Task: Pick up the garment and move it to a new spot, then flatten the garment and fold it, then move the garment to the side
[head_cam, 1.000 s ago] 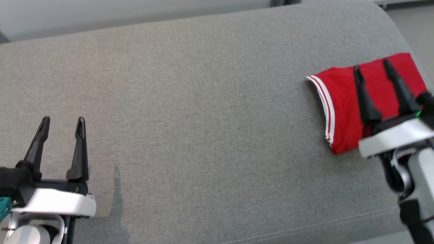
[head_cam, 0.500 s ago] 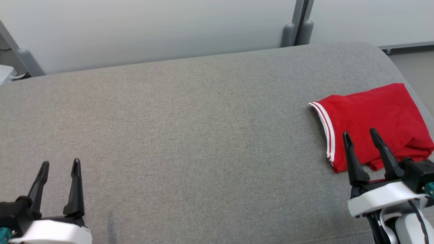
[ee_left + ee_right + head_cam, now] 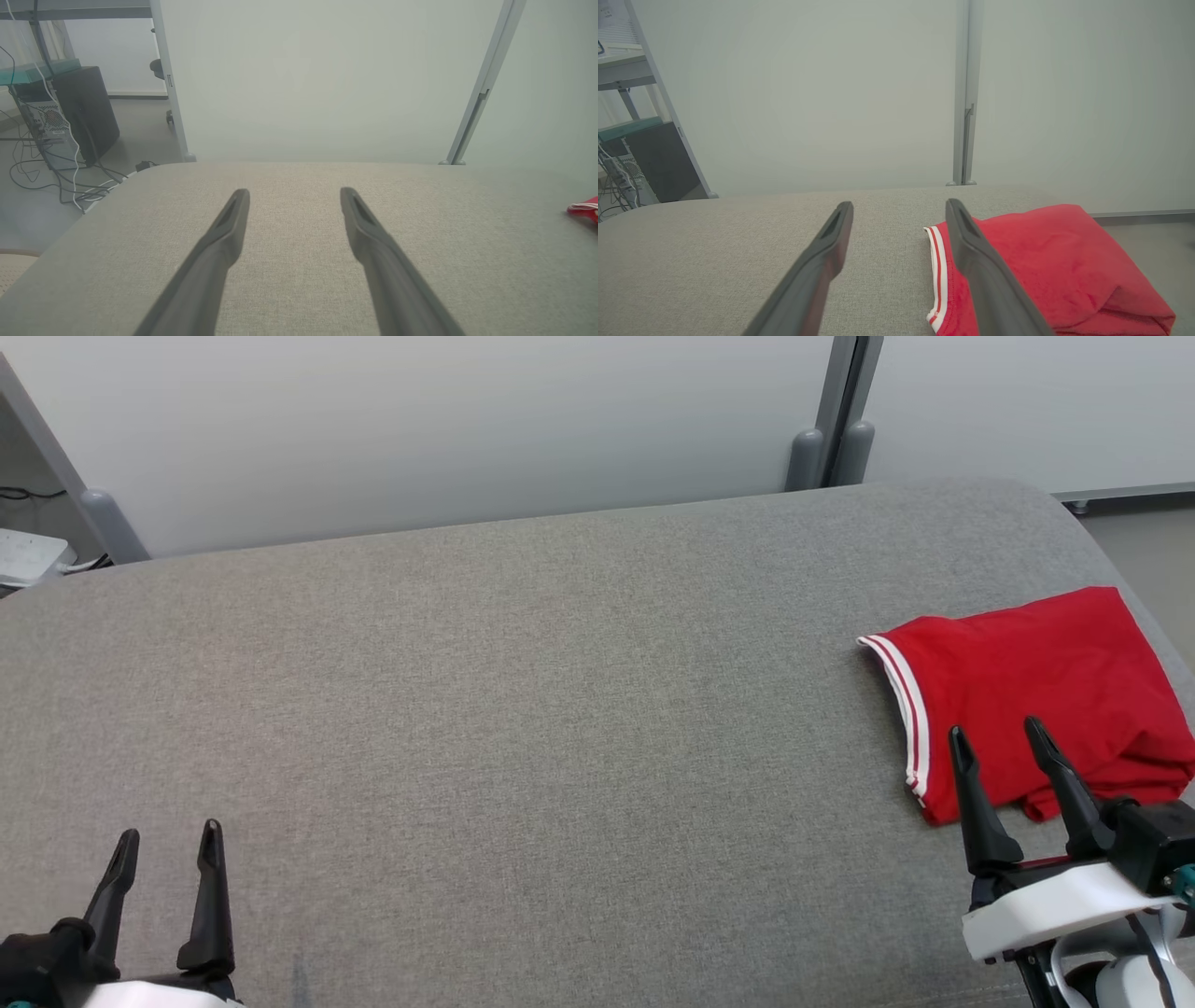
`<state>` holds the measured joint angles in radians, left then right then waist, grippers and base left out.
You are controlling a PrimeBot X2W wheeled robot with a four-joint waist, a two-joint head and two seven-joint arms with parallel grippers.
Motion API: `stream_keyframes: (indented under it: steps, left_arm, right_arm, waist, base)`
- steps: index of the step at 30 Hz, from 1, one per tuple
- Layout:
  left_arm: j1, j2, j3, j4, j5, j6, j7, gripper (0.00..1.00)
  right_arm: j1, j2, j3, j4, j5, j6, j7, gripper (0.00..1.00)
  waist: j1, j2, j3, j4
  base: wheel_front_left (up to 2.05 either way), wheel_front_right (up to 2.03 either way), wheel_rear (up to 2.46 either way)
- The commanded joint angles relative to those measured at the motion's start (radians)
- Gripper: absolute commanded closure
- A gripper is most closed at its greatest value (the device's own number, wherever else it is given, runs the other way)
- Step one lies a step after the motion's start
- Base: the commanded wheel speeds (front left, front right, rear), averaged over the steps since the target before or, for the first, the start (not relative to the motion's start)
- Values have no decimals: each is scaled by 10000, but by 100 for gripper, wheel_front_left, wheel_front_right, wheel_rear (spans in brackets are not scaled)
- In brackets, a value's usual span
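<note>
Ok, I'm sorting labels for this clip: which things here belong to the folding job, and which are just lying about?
Belongs to the job:
red shirt, folded
grey cushion it lies on
right tool, open, by the shirt
left tool, open, far from it

Just lying about:
black computer case
cables on the floor
grey post behind the cushion
</note>
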<state>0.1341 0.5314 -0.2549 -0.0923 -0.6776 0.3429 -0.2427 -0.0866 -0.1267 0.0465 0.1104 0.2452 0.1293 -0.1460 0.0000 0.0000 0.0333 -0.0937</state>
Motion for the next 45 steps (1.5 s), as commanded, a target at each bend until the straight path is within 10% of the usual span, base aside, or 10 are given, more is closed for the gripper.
stream_keyframes:
  steps: [1,33,34,45]
  left_arm:
    - [-326,263,388,-177,98,-42,-97,0]
    - [-141,311,293,-468,174,229,7,0]
    - [217,-19,-111,-240,103,117,48,100]
    - [192,-794,-179,291,-454,-139,224,100]
  right_arm:
    - [-46,-55,180,-311,-57,14,34,0]
    - [23,90,193,-455,-85,14,210,0]
    - [159,182,-36,-148,-65,0,153,100]
    - [417,363,-40,372,722,1,247,100]
  waist:
    - [0,0,-8,13]
    - [0,0,-13,-61]
    - [0,0,-11,-62]
    - [23,0,-45,-8]
  base:
    - [0,0,0]
    - [0,0,0]
    - [0,0,0]
    - [0,0,0]
